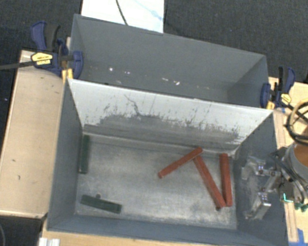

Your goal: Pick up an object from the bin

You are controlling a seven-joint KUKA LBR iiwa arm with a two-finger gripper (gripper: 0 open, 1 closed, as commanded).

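Camera view: gripper hangs over the bin's right slope, fingers apart and empty. Three red sticks just beside it, likely nearest pick. Green sticks well apart.

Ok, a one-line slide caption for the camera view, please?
Gripper at the right wall of the grey bin, beside three red-brown sticks; two dark green sticks lie far left.

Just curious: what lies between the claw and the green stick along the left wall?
Three red sticks, then bare bin floor, as the camera view shows.
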